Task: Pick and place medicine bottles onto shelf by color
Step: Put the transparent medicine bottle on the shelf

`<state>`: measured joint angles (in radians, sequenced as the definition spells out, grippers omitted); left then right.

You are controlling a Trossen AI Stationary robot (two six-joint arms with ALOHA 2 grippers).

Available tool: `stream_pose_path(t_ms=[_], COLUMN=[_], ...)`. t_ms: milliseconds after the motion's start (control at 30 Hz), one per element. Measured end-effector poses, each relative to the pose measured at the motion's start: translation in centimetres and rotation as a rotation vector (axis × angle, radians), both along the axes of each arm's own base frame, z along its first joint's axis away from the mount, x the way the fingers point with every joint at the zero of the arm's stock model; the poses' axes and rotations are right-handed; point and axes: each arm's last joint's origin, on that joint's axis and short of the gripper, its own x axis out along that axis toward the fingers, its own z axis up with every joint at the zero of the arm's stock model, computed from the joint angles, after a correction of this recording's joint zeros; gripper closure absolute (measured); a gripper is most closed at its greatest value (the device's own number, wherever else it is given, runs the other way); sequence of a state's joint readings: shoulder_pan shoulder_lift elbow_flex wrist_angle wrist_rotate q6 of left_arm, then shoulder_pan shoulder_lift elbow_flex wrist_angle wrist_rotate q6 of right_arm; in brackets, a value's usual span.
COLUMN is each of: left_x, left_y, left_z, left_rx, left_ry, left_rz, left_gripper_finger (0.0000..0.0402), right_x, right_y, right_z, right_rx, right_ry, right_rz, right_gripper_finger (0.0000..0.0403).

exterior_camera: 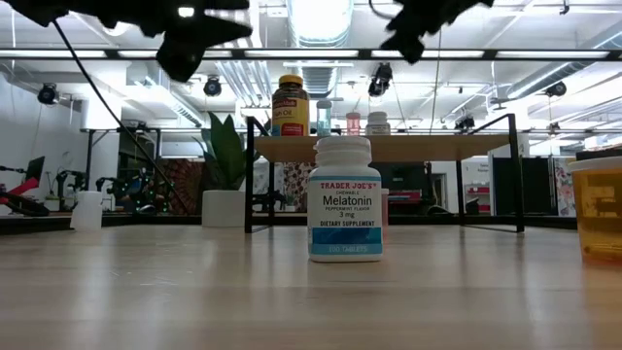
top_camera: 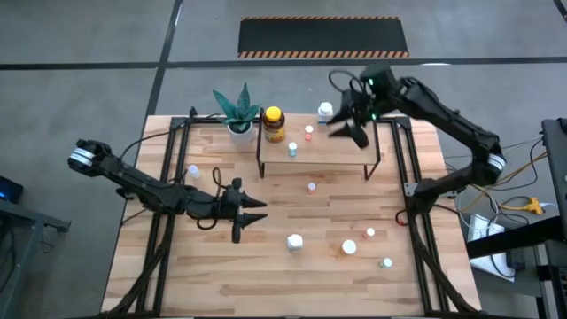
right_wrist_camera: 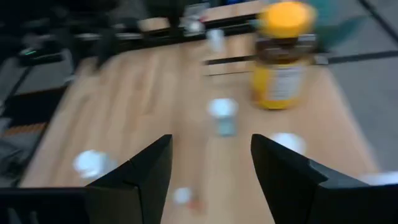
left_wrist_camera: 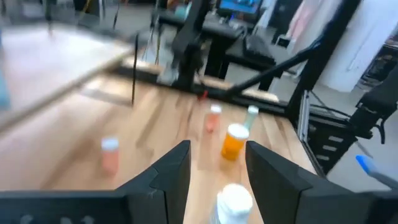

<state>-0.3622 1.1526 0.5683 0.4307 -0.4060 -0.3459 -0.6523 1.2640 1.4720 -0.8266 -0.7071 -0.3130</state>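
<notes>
The light-wood shelf (top_camera: 332, 152) stands at the table's far middle. On it are the amber bottle with a yellow cap (top_camera: 274, 124), a white-capped bottle (top_camera: 325, 111), a pink one (top_camera: 308, 131) and a blue-green one (top_camera: 292, 149), both with white caps. Several small bottles stand on the table, among them a white one (top_camera: 294, 241) and an orange one (top_camera: 349, 247). My left gripper (top_camera: 259, 213) is open and empty above the table's middle, left of those bottles. My right gripper (top_camera: 350, 133) is open and empty above the shelf's right half.
A white pot with a green plant (top_camera: 239, 115) stands left of the shelf. One small white bottle stands on the table's left side. In the low view a Melatonin bottle (exterior_camera: 344, 199) stands close in front and an orange container (exterior_camera: 598, 204) at the right edge.
</notes>
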Motion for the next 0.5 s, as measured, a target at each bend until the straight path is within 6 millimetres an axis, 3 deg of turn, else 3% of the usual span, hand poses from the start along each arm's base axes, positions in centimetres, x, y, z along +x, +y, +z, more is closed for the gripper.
stream_pose_path(t_ms=[133, 267, 367, 500], left_x=[-0.3, -1.0, -1.9, -3.8], left_y=[0.2, 0.4, 0.7, 1.4], left_z=[-0.2, 1.3, 3.5, 8.1], left_rx=[-0.115, -0.164, -0.178, -0.212], left_ry=[0.147, 0.344, 0.488, 0.640], left_rz=[0.058, 0.122, 0.168, 0.229], left_gripper_finger=[0.0265, 0.0265, 0.0265, 0.0265], right_x=[-0.4, -0.8, -1.0, -1.5], right_y=[4.2, 7.4, 9.2, 10.9], right_z=[0.0, -0.5, -0.8, -1.2], right_rx=[0.009, -0.038, -0.056, -0.042], right_ry=[-0.001, -0.010, -0.021, -0.022], right_rz=[0.084, 0.094, 0.110, 0.153], right_gripper_finger=[0.0214, 0.0228, 0.0235, 0.0244])
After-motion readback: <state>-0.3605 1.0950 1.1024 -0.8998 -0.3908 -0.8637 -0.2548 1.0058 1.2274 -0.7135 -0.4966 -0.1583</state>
